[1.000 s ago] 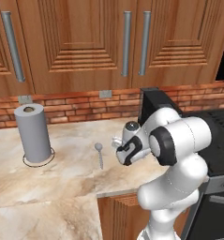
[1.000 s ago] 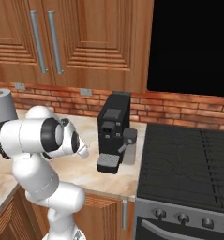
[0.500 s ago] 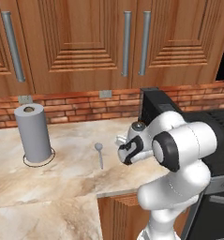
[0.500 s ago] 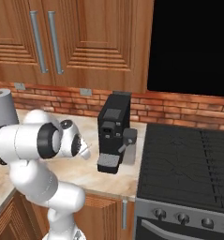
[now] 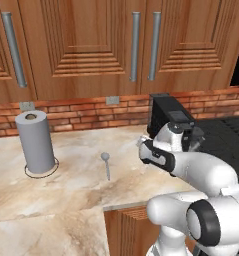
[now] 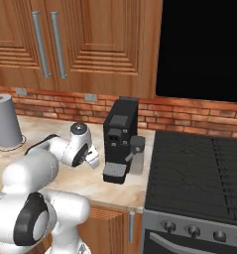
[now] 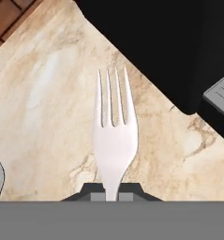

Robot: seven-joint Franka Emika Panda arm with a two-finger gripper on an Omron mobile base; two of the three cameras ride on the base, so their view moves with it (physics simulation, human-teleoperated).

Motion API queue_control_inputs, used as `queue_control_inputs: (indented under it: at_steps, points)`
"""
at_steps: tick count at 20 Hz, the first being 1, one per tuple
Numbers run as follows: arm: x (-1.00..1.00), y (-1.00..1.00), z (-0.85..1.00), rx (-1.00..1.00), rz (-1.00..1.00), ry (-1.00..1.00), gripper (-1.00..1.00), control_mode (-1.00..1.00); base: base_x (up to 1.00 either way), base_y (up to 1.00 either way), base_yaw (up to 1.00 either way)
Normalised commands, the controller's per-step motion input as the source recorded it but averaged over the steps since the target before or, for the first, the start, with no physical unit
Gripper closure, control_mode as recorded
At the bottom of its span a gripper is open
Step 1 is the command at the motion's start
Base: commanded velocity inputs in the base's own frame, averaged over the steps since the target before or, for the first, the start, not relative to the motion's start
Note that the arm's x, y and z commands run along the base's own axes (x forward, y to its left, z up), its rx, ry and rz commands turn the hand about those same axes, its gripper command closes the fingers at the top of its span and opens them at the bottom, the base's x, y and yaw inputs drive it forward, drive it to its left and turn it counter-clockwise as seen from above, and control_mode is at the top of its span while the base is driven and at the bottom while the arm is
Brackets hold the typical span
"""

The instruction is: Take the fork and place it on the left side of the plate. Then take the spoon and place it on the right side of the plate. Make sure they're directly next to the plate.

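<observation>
Gripping fork (image 7: 114,136) (tines out) | coffee machine (image 7: 179,51) ahead | spoon (image 5: 106,163) left

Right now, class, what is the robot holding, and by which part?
The fork, gripped by its handle between the shut fingers, prongs pointing away from the hand.

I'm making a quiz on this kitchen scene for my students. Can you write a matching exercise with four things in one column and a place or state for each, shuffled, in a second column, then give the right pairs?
Things:
1. fork
2. spoon
3. paper towel roll
4. coffee machine

Places or states:
A. stands upright on the counter, far left, near the brick wall
B. lies flat on the open counter, alone
C. black, beside the stove
D. clamped by its handle in the gripper, tines pointing away

Pairs: 1-D, 2-B, 3-A, 4-C
</observation>
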Motion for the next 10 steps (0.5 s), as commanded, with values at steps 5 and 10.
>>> queue_control_inputs:
  at_steps: [5,10]
  points:
    - [-0.61,0.00,0.80,0.04,0.04,0.00,1.00,-1.00,0.00,0.00,0.00]
    - [-0.59,0.00,0.79,0.00,0.12,0.00,1.00,-1.00,0.00,0.00,0.00]
